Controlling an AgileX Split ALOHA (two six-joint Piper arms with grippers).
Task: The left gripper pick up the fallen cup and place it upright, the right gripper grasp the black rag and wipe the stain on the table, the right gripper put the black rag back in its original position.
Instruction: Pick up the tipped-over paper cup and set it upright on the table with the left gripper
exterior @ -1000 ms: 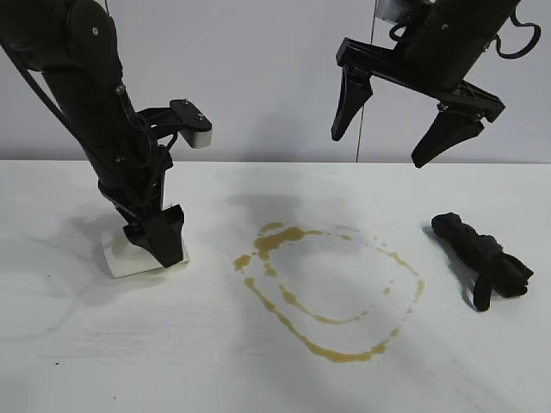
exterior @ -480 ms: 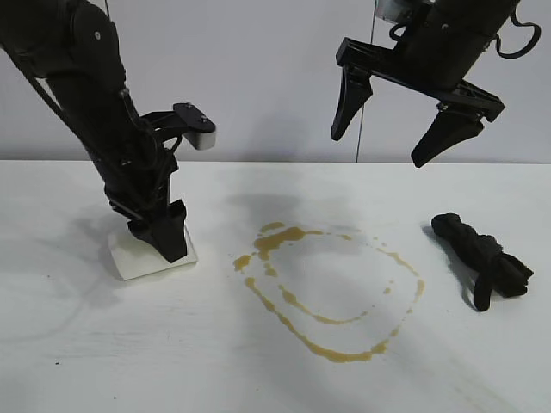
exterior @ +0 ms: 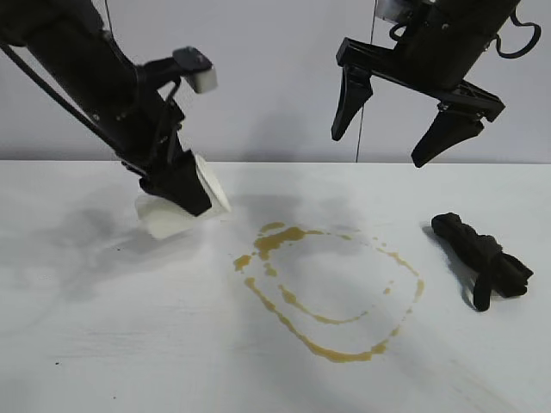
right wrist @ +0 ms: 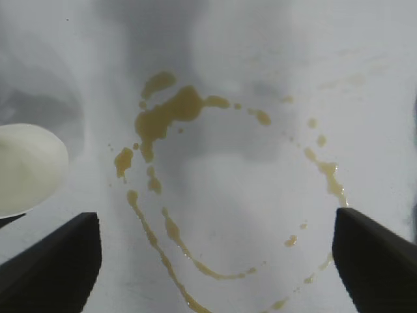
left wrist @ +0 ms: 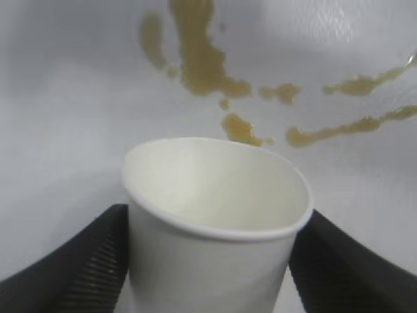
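My left gripper (exterior: 186, 201) is shut on the white cup (exterior: 162, 222) and holds it tilted just above the table (exterior: 103, 344) at the left, with its mouth facing the stain. In the left wrist view the ribbed fingers (left wrist: 78, 267) press both sides of the cup (left wrist: 215, 195). The yellowish-brown stain (exterior: 331, 288) rings the table's middle. The black rag (exterior: 482, 254) lies bunched at the right. My right gripper (exterior: 379, 148) hangs open high above the stain and rag, with nothing between its fingers (right wrist: 52, 261).
A pale wall (exterior: 275, 77) rises behind the table's far edge. Bare white tabletop lies in front of the stain and to its left. In the right wrist view the cup (right wrist: 26, 166) shows off to one side of the stain (right wrist: 169, 117).
My left gripper has closed on the cup where it lay, then lifted it and swung it rightward, tipping it up. The right gripper and the rag have not moved.
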